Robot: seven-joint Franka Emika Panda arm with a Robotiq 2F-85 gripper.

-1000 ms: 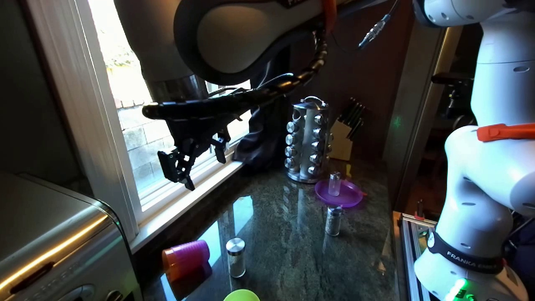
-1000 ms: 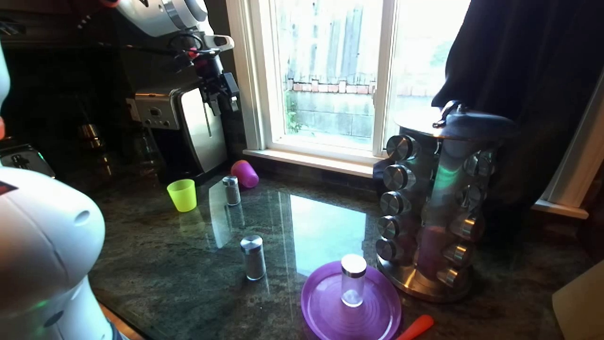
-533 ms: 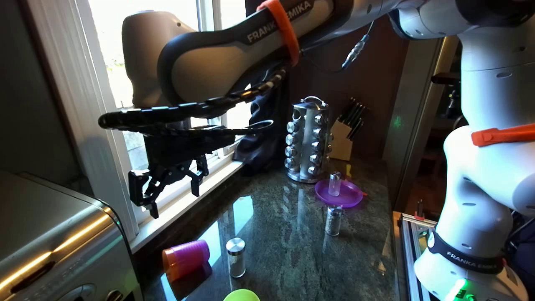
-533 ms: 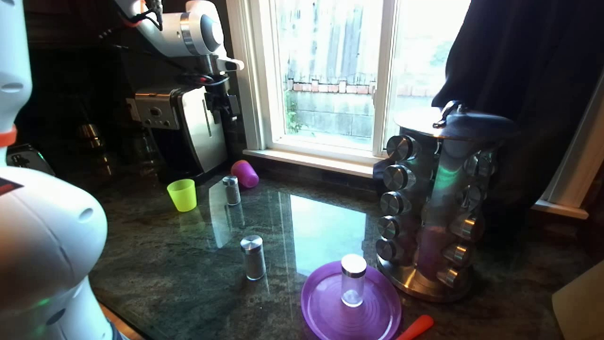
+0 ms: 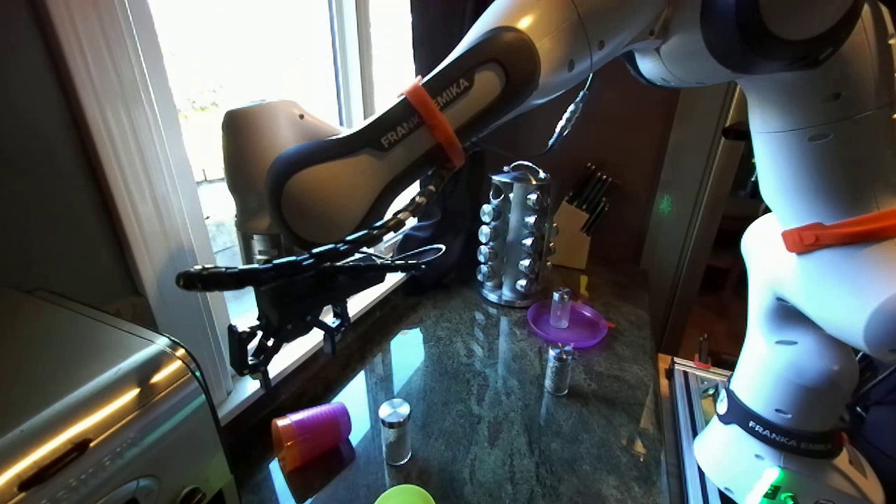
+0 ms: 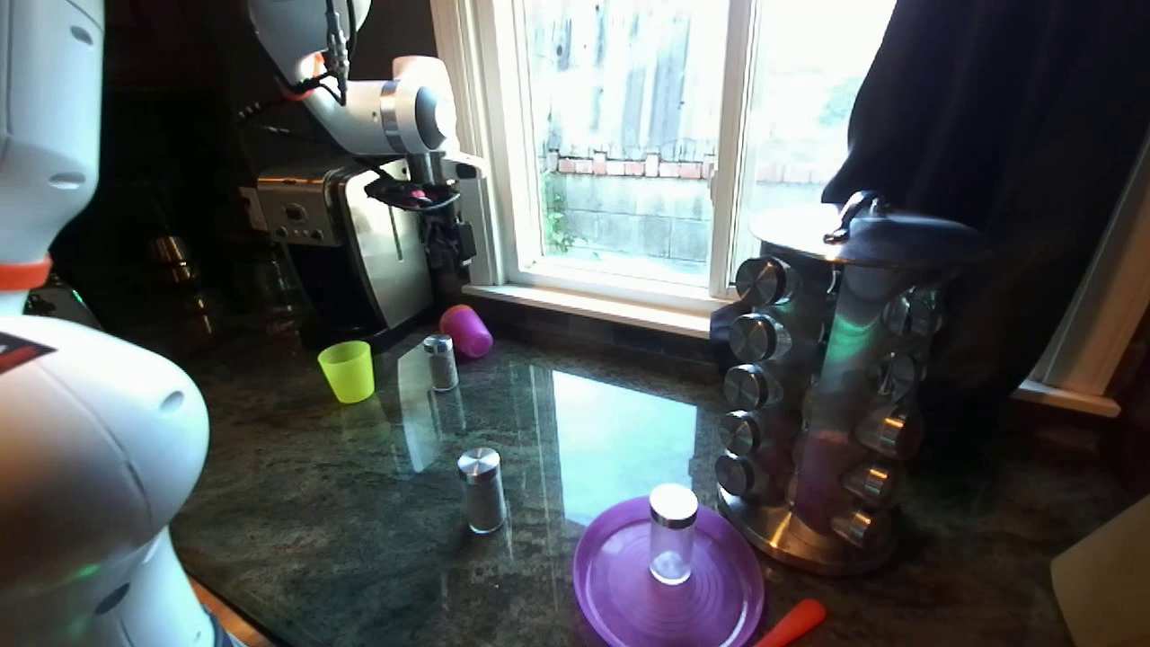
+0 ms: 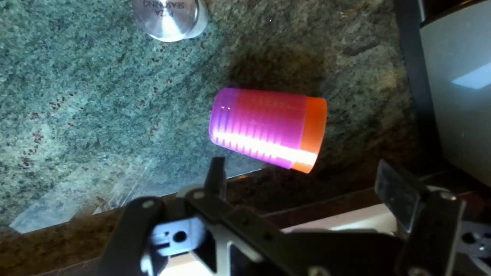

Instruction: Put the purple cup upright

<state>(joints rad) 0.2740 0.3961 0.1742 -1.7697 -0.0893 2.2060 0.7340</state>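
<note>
The purple cup (image 5: 320,425) lies on its side on the dark counter, with an orange cup (image 5: 288,444) nested in its mouth. Both also show in an exterior view, the purple cup (image 6: 469,332) with its base turned toward the room. In the wrist view the purple cup (image 7: 264,126) has its base to the left and the orange rim (image 7: 315,130) to the right. My gripper (image 5: 297,365) is open and empty, above the cups and apart from them. In the wrist view its fingers stand wide apart, just below the cups in the picture.
A spice jar (image 5: 396,434) stands close beside the cups. A yellow-green cup (image 6: 348,372) stands upright nearby. A silver appliance (image 6: 388,256) and the windowsill (image 5: 245,393) border the cups. A second jar (image 6: 483,492), a purple plate (image 6: 611,584) and a spice rack (image 6: 835,386) stand farther off.
My gripper has come down toward the cups; in an exterior view it first moved left as well. It stays open. The cups and jars have not moved.
</note>
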